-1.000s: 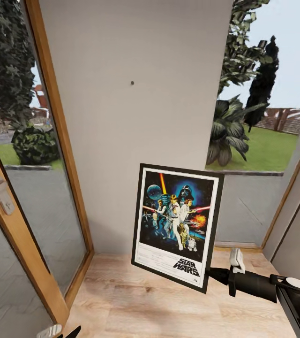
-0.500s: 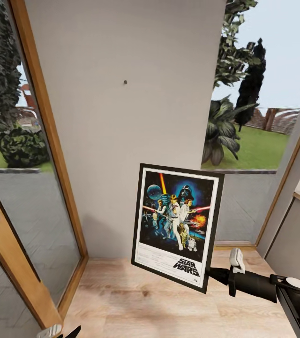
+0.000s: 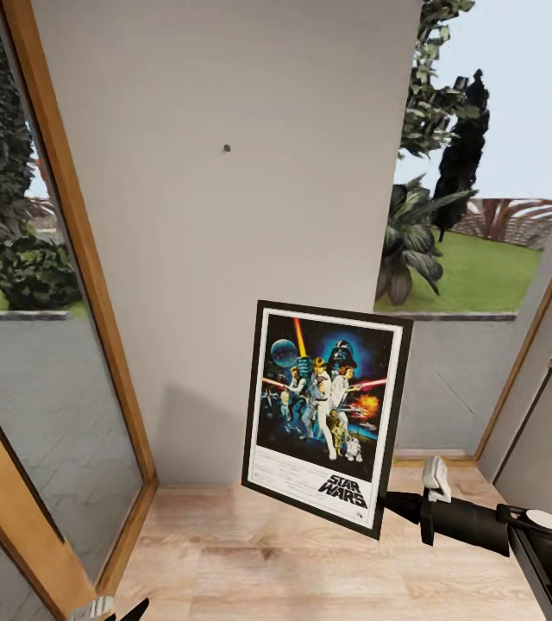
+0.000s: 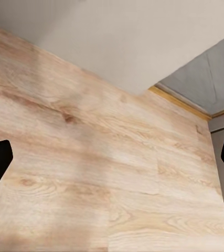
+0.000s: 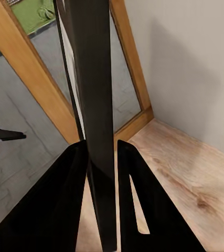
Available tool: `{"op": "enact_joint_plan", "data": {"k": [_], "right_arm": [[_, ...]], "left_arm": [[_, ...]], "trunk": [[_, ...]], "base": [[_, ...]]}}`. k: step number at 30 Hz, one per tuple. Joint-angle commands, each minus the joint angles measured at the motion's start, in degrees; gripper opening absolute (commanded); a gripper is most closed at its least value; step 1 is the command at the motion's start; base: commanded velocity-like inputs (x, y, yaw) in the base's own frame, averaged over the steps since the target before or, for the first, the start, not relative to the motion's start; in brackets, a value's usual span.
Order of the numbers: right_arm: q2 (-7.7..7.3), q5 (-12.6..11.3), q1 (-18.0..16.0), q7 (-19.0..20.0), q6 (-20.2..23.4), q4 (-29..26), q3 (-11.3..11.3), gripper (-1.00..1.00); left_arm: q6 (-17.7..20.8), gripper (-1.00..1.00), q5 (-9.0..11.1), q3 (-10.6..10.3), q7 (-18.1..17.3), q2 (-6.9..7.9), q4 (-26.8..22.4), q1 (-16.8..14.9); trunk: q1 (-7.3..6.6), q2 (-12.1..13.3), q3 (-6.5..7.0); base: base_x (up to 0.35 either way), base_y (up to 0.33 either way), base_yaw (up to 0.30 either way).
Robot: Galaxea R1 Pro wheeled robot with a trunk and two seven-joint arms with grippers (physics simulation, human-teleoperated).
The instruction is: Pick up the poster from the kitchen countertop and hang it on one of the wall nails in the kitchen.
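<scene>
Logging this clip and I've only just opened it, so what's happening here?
The robot's right gripper is shut on the lower right corner of a black-framed Star Wars poster, holding it upright and slightly tilted above the light wooden floor. It faces a pale grey wall panel between glass panes, where a tiny dark nail sits well above the poster. The poster is not yet hung. The left gripper is open over the floor.
</scene>
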Motion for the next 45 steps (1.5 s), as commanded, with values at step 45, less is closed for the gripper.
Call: {"op": "enact_joint_plan", "data": {"k": [45], "right_arm": [[0.08, -0.21, -0.04, 0.83, 1.28, -3.82, 1.42, -1.0]], "left_arm": [[-0.31, 1.0, -0.47, 0.41, -0.05, -0.35, 0.17, -0.04]], "trunk": [[0.05, -0.07, -0.07]], "base": [[0.186, 0.0, 0.0]]}}
